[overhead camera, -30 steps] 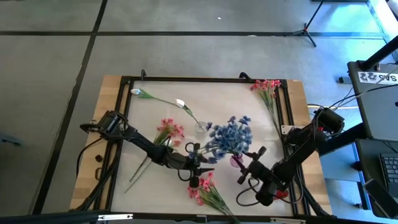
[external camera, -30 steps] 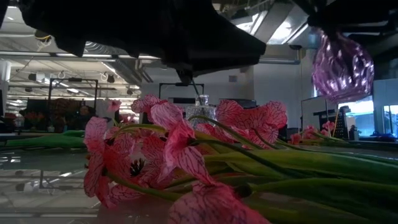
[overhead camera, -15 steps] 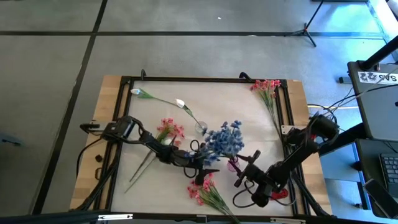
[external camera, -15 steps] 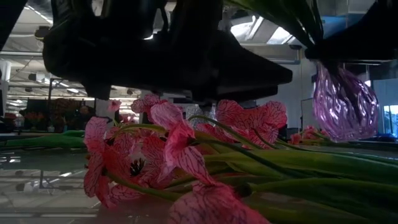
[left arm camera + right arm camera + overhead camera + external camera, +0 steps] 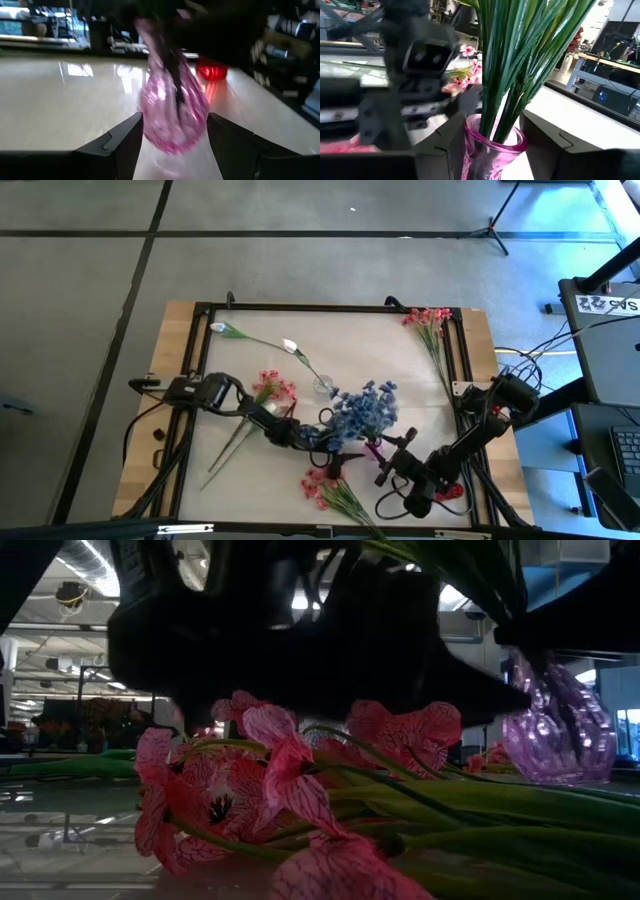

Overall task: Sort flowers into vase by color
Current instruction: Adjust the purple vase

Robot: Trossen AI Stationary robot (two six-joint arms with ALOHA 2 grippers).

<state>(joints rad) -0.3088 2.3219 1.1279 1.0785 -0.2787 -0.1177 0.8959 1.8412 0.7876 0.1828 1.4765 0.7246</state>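
Note:
A pink glass vase holds a bunch of blue flowers on green stems. My right gripper is shut on the vase. My left gripper is open, level, one finger on each side of the vase's belly; whether they touch it I cannot tell. Pink flowers lie on the table near the front edge, big in the low view. More pink flowers lie at the left. White buds lean into a clear glass vase. My right gripper pinches the pink vase just under its rim between its two fingers, coming level from the table's right. The vase stands upright with the stems rising out of it. Whether its bottom rests on the table, I cannot tell.
A third bunch of pink flowers lies at the far right corner. A black frame runs round the white table top. A small red thing sits to the right of the pink vase near the right arm.
Both grippers have come down. The pink vase with the blue flowers has sunk with my right gripper and shifted a little toward the near left. My left gripper has moved toward the vase and its fingers have spread.

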